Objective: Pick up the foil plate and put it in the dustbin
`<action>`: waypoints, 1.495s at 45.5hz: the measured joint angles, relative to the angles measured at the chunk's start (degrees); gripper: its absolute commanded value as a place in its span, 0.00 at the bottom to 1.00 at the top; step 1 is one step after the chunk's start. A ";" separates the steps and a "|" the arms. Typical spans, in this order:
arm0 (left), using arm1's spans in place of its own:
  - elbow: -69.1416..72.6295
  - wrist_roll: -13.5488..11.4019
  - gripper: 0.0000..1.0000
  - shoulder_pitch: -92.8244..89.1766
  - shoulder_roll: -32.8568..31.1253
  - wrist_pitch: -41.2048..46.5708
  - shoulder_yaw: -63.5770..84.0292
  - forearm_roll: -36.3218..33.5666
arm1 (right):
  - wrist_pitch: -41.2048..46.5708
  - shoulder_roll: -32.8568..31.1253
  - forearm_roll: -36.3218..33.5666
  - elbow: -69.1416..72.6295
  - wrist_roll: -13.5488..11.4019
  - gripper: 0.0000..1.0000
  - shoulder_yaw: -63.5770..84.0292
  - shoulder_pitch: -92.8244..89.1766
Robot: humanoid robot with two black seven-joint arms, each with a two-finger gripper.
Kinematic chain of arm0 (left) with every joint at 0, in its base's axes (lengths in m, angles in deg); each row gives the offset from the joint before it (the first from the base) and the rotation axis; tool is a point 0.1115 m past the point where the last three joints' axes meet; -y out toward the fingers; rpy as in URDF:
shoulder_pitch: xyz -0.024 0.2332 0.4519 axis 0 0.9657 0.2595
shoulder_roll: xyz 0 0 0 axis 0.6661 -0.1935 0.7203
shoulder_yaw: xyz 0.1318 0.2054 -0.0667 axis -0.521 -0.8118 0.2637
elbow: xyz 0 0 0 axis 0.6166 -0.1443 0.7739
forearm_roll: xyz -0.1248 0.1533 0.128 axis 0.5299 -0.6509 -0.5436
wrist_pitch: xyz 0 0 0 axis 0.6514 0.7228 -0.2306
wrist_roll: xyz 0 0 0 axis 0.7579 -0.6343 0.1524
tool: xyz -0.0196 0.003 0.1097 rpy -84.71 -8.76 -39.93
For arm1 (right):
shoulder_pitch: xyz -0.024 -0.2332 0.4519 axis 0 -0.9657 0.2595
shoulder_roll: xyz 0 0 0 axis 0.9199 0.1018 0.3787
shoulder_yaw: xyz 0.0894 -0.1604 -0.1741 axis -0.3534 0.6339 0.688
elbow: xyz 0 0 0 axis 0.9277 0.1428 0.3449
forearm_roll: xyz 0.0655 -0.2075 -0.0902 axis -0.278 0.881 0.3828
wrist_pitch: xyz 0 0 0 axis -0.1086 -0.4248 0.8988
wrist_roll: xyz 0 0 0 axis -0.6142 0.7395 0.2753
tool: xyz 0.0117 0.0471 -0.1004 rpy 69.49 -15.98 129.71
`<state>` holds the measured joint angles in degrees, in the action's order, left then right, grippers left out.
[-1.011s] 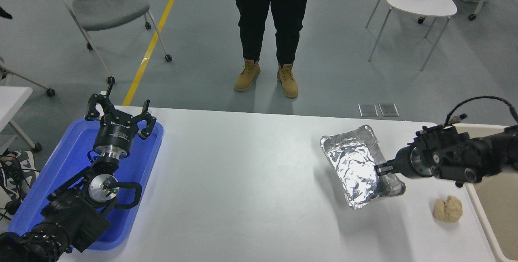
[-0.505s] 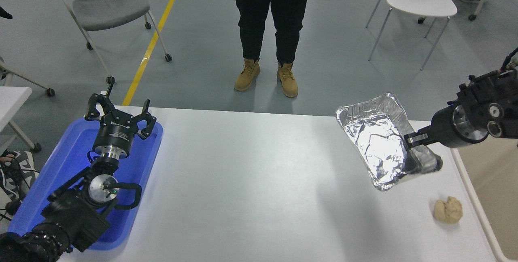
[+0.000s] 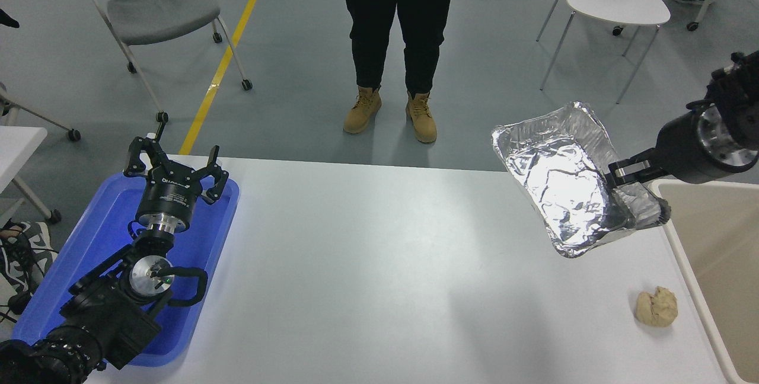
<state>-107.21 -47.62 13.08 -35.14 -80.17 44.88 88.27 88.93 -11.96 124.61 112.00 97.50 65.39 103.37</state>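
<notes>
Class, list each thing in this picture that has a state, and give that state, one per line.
foil plate: lifted off the table, tilted, gripped at its right rim.
right hand: shut on the foil plate.
left hand: open, parked above the blue tray.
dustbin: open-topped, nothing visible inside.
tan lump: lying on the table.

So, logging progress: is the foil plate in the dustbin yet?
Not yet. The foil plate hangs tilted in the right tool, beside the dustbin rim.
</notes>
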 measured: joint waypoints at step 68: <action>0.00 0.00 1.00 0.00 0.00 0.00 0.00 0.00 | 2.08 -14.48 -9.23 -68.71 20.08 0.00 -10.01 -65.05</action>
<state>-107.21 -47.62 13.08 -35.14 -80.16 44.88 88.27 91.01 -26.44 115.39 43.29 117.58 55.38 38.32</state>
